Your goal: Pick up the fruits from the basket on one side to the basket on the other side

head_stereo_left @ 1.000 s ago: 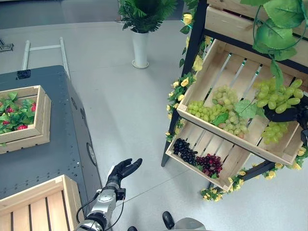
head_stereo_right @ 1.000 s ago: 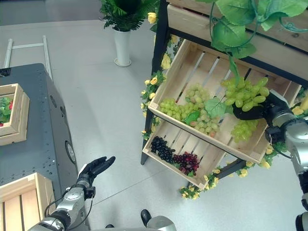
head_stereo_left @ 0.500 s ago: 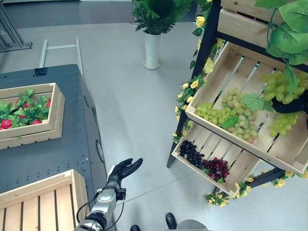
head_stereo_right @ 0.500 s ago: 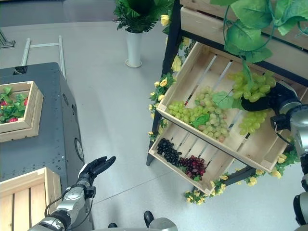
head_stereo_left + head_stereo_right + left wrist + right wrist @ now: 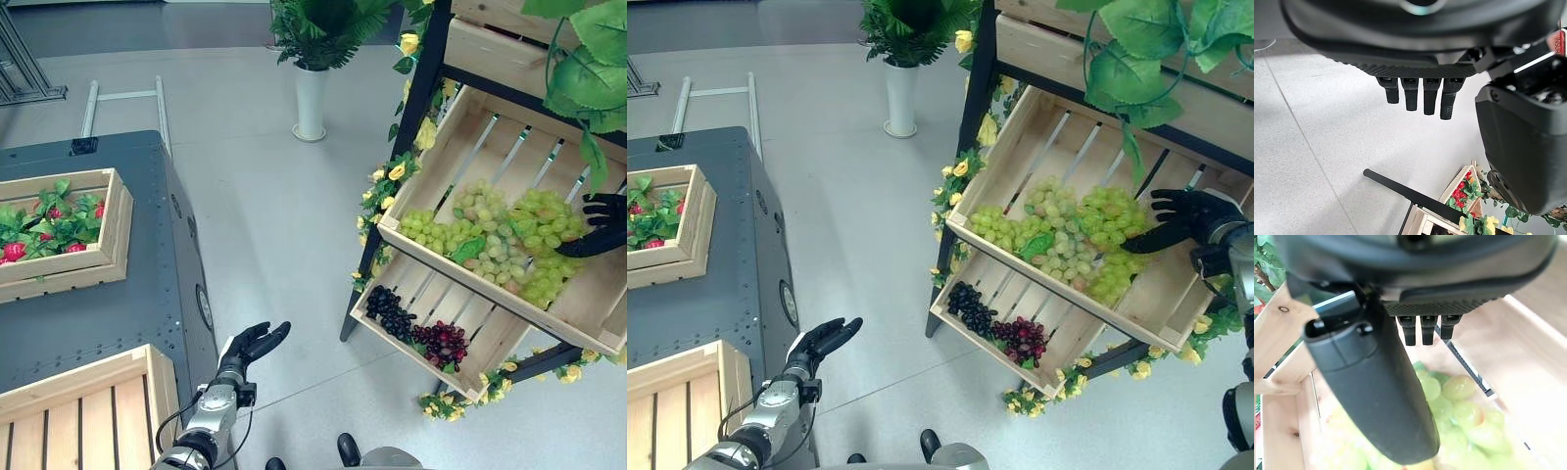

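A heap of green grapes [image 5: 495,235] lies in the tilted upper wooden crate [image 5: 487,147] of the stand at the right. My right hand [image 5: 1187,217] is open at the heap's right edge, its thumb over the edge of the nearest bunch [image 5: 1459,404] and its fingers spread beside it. In the lower crate [image 5: 490,333] lie dark grapes [image 5: 390,311] and red grapes [image 5: 441,343]. At the lower left, an empty slatted crate [image 5: 78,416] sits on the grey cabinet [image 5: 118,304]. My left hand [image 5: 250,348] hangs open over the floor beside that cabinet, holding nothing.
A second crate [image 5: 108,230] with red fruit and green leaves stands further back on the cabinet. A potted plant in a white vase [image 5: 311,98] stands on the floor behind. Yellow flowers and big leaves [image 5: 588,78] trim the stand.
Half a second ago my right hand held a bunch of green grapes up over the upper crate. Now the bunch lies on the heap and the hand is open.
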Robot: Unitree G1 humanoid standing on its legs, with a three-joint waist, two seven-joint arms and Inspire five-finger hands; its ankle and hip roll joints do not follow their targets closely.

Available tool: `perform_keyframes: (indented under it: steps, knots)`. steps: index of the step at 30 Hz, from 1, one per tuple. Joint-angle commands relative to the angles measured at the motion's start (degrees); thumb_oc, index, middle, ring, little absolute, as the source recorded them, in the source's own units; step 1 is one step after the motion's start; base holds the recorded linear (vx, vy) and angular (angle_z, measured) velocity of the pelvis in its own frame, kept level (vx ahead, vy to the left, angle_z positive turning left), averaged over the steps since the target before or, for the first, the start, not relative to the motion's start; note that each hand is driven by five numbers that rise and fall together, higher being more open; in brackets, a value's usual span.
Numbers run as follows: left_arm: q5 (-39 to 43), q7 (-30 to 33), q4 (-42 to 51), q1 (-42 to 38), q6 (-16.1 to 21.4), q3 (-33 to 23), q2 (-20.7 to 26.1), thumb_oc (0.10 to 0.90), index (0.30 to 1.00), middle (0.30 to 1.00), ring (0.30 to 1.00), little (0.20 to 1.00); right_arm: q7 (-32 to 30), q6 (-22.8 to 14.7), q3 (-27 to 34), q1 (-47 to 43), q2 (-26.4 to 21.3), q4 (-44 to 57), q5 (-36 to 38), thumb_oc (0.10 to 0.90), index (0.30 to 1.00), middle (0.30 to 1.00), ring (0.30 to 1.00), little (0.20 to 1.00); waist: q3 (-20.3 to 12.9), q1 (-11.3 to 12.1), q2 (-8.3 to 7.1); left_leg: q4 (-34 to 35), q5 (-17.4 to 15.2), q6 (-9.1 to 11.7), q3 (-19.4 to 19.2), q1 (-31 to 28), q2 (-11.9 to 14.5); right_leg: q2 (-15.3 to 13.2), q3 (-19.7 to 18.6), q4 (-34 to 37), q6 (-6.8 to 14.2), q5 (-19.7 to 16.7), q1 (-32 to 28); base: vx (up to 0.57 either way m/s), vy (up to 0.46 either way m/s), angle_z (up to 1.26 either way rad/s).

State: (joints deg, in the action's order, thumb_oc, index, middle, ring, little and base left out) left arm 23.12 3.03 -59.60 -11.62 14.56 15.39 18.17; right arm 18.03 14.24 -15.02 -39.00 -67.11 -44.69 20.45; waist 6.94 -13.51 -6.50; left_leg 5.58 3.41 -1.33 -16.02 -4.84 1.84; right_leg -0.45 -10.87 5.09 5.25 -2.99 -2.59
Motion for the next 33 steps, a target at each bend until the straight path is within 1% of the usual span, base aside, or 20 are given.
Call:
perform_keyframes:
  steps: [1,4,5,6,7,9,10,11,12,13,14,17,18,19,21,22,25,28,30,33]
  knots:
    - [0.2,0.1,2.6,-4.6,4.3,1.4,1.4,0.800,0.900,0.900,0.900,0.900,-0.3,-6.5,1.2,-7.9,-7.3,0.2,-1.4,0.800,0.900,0.900,0.900,0.900,-3.9,1.9,-1.20,-0.6,-10.0,-1.1,0.2,-4.3,-2.8,4.8,0.6,-0.3,-0.4,-0.4,0.9,0.00,0.000,0.00]
    - [-0.1,0.0,2.6,-4.5,4.2,1.2,1.4,0.800,0.900,0.900,0.900,0.900,-0.5,-7.7,2.4,-5.5,-7.3,2.2,-2.0,0.800,0.900,0.900,0.900,0.900,-3.9,1.6,-1.15,-0.6,-10.0,-1.1,-0.1,-4.3,-2.8,4.8,0.5,-0.3,-0.3,-0.4,0.9,0.00,0.000,0.00]
    - [-0.2,0.1,2.7,-4.5,3.9,1.1,1.5,0.800,0.900,0.900,0.900,0.900,-1.7,-8.9,3.0,-4.1,-7.4,3.6,-2.8,0.800,0.900,0.900,0.900,0.900,-4.0,1.3,-1.10,-0.6,-10.0,-1.1,-0.3,-4.3,-2.8,4.8,0.3,-0.3,-0.3,-0.4,0.9,0.00,0.000,0.00]
    - [-0.2,0.1,2.7,-4.5,3.9,1.1,1.5,0.800,0.900,0.900,0.900,0.900,-1.7,-8.9,3.1,-3.9,-7.4,3.7,-2.8,0.800,0.900,0.900,0.900,0.900,-4.1,1.4,-1.13,-0.6,-10.0,-1.1,-0.3,-4.3,-2.8,4.8,0.3,-0.3,-0.3,-0.4,0.9,0.00,0.000,0.00]
    - [-0.2,0.3,2.7,-4.6,3.7,1.0,1.6,0.800,0.900,0.900,0.900,0.900,-3.0,-10.2,3.8,-2.5,-7.6,6.0,-3.1,0.800,0.900,0.900,0.900,0.900,-4.2,1.0,-1.06,-0.6,-10.0,-1.1,-0.6,-4.3,-2.8,4.9,0.1,-0.4,-0.3,-0.4,1.1,0.00,0.000,0.00]
    - [-0.1,0.4,2.6,-4.6,3.7,0.9,1.6,0.800,0.900,0.900,0.900,0.900,-3.3,-10.7,4.5,-1.6,-7.7,7.3,-2.9,0.800,0.900,0.900,0.900,0.900,-4.2,0.8,-1.01,-0.7,-10.0,-1.1,-0.7,-4.2,-2.7,4.9,0.0,-0.4,-0.3,-0.4,1.2,0.03,0.034,-0.05]
    - [0.0,0.3,2.6,-4.5,3.7,0.8,1.5,0.800,0.900,0.900,0.900,0.900,-4.2,-11.7,5.9,0.1,-7.7,10.3,-1.6,0.800,0.900,0.900,0.900,0.900,-4.2,0.0,-0.35,-0.6,-11.2,-1.3,-0.1,-4.8,-2.7,5.0,0.0,-0.3,0.1,0.5,0.5,0.00,0.008,-0.08]
    - [0.0,0.4,2.5,-4.6,3.7,0.8,1.6,0.800,0.900,0.900,0.900,0.900,-4.4,-11.8,6.4,0.5,-7.6,10.8,-1.6,0.800,0.900,0.900,0.900,0.900,-4.2,0.2,-0.87,-0.7,-10.1,-1.2,-0.9,-4.3,-2.7,5.0,-0.3,-0.5,-0.2,-0.3,1.2,0.05,0.069,-0.06]
    - [0.0,0.3,2.4,-4.7,3.8,0.9,1.5,0.800,0.900,0.900,0.900,0.900,-4.9,-12.5,7.0,1.4,-7.5,11.8,-1.2,0.800,0.900,0.900,0.900,0.900,-4.1,-0.2,-0.32,-0.6,-11.2,-1.4,-0.2,-4.8,-2.7,5.0,0.0,-0.4,0.1,0.6,0.6,0.00,0.019,-0.05]
    - [0.1,0.1,2.1,-4.6,4.0,0.2,1.4,0.800,0.900,0.900,0.900,0.900,-5.9,-13.5,9.8,4.6,-6.7,16.0,-1.7,0.800,0.900,0.900,0.900,0.900,-4.2,-1.0,-0.07,-0.8,-11.4,-1.4,-0.4,-4.8,-2.8,5.0,-0.4,-0.4,0.2,0.6,0.6,0.06,0.074,-0.02]
    - [0.1,0.1,2.1,-4.6,4.0,0.2,1.4,0.800,0.900,0.900,0.900,0.900,-6.0,-13.6,10.3,5.2,-6.6,16.4,-1.8,0.800,0.900,0.900,0.900,0.900,-4.2,-1.0,-0.09,-0.8,-11.4,-1.4,-0.4,-4.8,-2.8,5.0,-0.4,-0.4,0.2,0.6,0.6,0.00,0.000,0.00]
    - [-0.1,0.2,2.2,-4.5,3.9,-0.5,1.1,0.800,0.900,0.900,0.900,0.900,-6.8,-15.4,14.3,10.7,-5.0,23.2,-4.1,0.800,0.900,0.900,0.900,0.900,-4.2,-1.9,0.17,-1.0,-11.5,-1.5,-0.9,-4.8,-2.7,5.1,-1.0,-0.5,0.3,0.7,0.8,0.00,0.005,0.01]
    - [-0.2,0.3,2.1,-4.5,3.9,-0.6,1.1,0.800,0.900,0.900,0.900,0.900,-7.2,-15.7,15.5,12.6,-4.4,25.4,-5.2,0.800,0.900,0.900,0.900,0.900,-4.2,-2.0,0.19,-1.0,-11.6,-1.6,-1.0,-4.8,-2.7,5.1,-1.1,-0.6,0.3,0.7,0.9,0.00,0.011,-0.04]
    - [-0.1,0.5,1.9,-4.3,3.9,-1.1,0.8,0.800,0.900,0.900,0.900,0.900,-8.4,-16.8,17.3,16.0,-3.4,30.2,-8.0,0.800,0.900,0.900,0.900,0.900,-4.1,-2.8,0.45,-1.1,-11.7,-1.7,-1.3,-4.8,-2.7,5.2,-1.5,-0.7,0.3,0.8,1.1,0.00,0.012,-0.04]
    - [0.0,0.5,1.8,-4.3,3.9,-1.1,0.8,0.800,0.900,0.900,0.900,0.900,-8.8,-17.3,18.9,18.2,-3.2,32.5,-9.4,0.800,0.900,0.900,0.900,0.900,-4.1,-2.9,0.49,-1.2,-11.7,-1.7,-1.4,-4.7,-2.7,5.3,-1.7,-0.8,0.3,0.8,1.2,0.00,0.010,-0.08]
    - [0.1,0.4,1.3,-4.3,3.9,-1.8,0.8,0.800,0.900,0.900,0.900,0.900,-9.3,-18.2,21.1,21.6,-3.0,37.3,-12.6,0.800,0.900,0.900,0.900,0.900,-4.0,-3.8,0.74,-1.3,-11.8,-1.8,-1.7,-4.7,-2.7,5.4,-2.2,-1.0,0.4,0.9,1.3,0.00,0.008,-0.13]
    - [0.6,0.7,0.8,-4.5,4.0,-2.0,0.7,0.800,0.900,0.900,0.900,0.900,-12.1,-19.9,23.7,25.9,-2.9,42.5,-19.0,0.800,0.900,0.900,0.900,0.900,-3.9,-4.5,1.05,-1.2,-12.0,-2.0,-2.2,-4.8,-2.7,5.6,-2.8,-1.0,0.5,1.0,1.4,0.00,0.008,-0.04]
    - [1.1,0.8,0.3,-4.6,4.3,-2.4,0.7,0.800,0.900,0.900,0.900,0.900,-12.8,-20.4,26.7,29.4,-2.7,48.0,-21.9,0.800,0.900,0.900,0.900,0.900,-3.9,-5.1,1.41,-1.1,-12.1,-2.1,-2.6,-4.9,-2.7,5.7,-3.3,-1.1,0.6,1.0,1.5,0.01,0.016,-0.09]
    - [1.2,0.6,0.1,-4.3,4.7,-2.8,0.6,0.800,0.900,0.900,0.900,0.900,-13.9,-21.7,28.8,32.3,-2.0,52.4,-26.1,0.800,0.900,0.900,0.900,0.900,-3.9,-5.6,1.79,-1.1,-12.2,-2.1,-2.9,-5.0,-2.7,5.8,-3.7,-1.1,0.7,1.1,1.6,0.01,0.017,-0.06]
    - [1.2,0.6,0.3,-3.9,5.0,-2.9,0.4,0.800,0.900,0.900,0.900,0.900,-15.8,-24.8,31.0,35.6,-1.0,56.6,-32.2,0.800,0.900,0.900,0.900,0.900,-3.7,-5.8,2.16,-1.2,-12.3,-2.2,-3.0,-5.0,-2.7,5.8,-3.9,-1.3,0.8,1.2,1.7,0.00,0.004,-0.02]
